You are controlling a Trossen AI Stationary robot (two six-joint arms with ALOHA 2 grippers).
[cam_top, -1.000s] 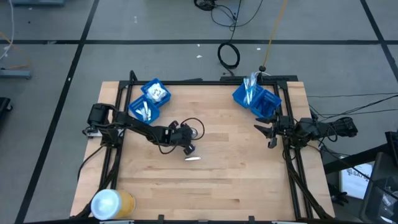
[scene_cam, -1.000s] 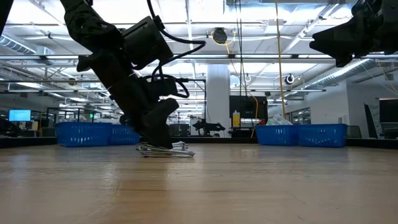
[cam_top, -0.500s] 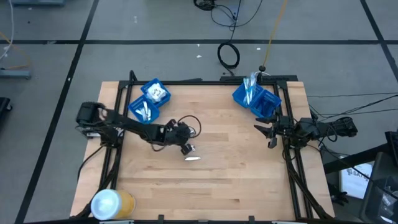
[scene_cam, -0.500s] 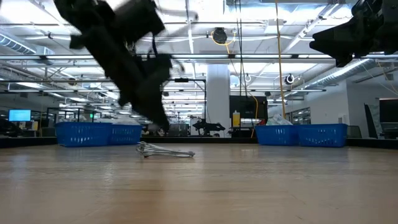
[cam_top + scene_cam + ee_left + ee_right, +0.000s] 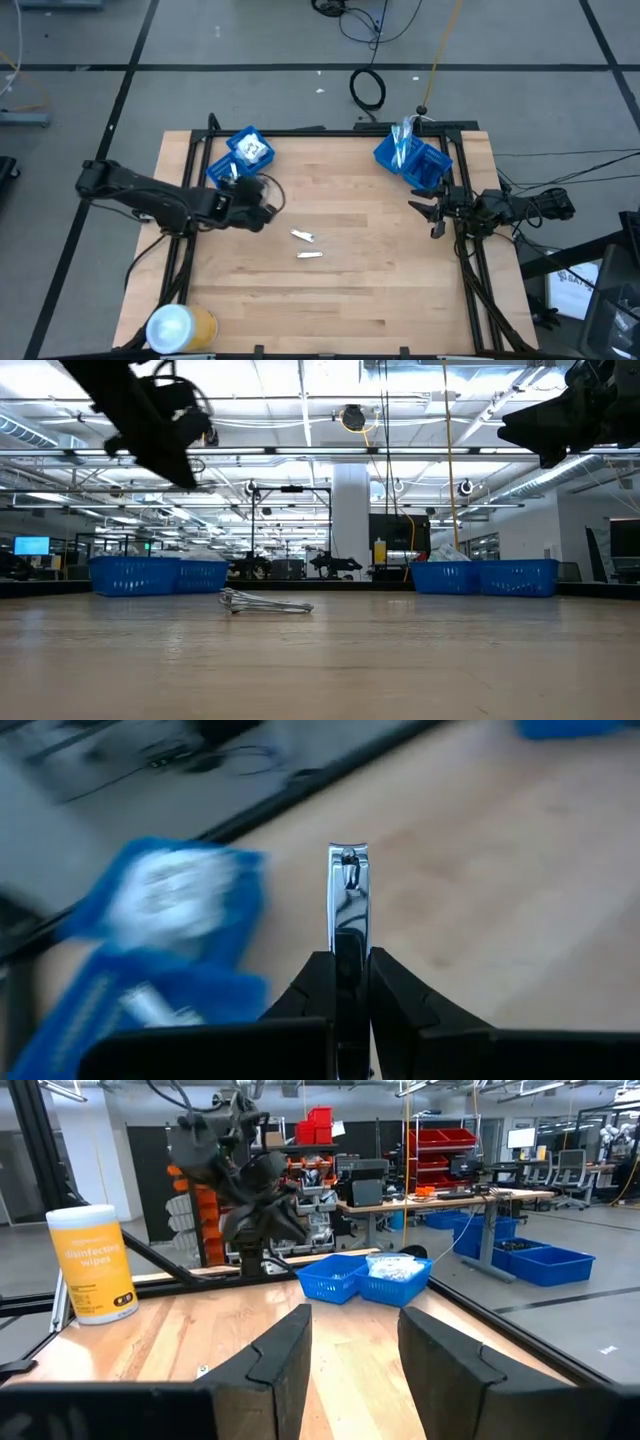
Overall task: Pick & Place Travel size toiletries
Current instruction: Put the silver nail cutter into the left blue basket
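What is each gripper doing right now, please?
Left gripper: shut on a nail clipper, raised near the left bins.
Right gripper: open, holding nothing, waiting at the table's right edge.

Overhead camera: down at a slant, whole tabletop (image 5: 380, 290). Low camera: level across it. Wrist cameras: close, forward. All share the tabletop.

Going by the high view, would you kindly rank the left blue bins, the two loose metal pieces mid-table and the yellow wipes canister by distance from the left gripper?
1. Left blue bins, just behind the left gripper.
2. Loose metal pieces, toward the table's middle.
3. Wipes canister, at the front-left corner.
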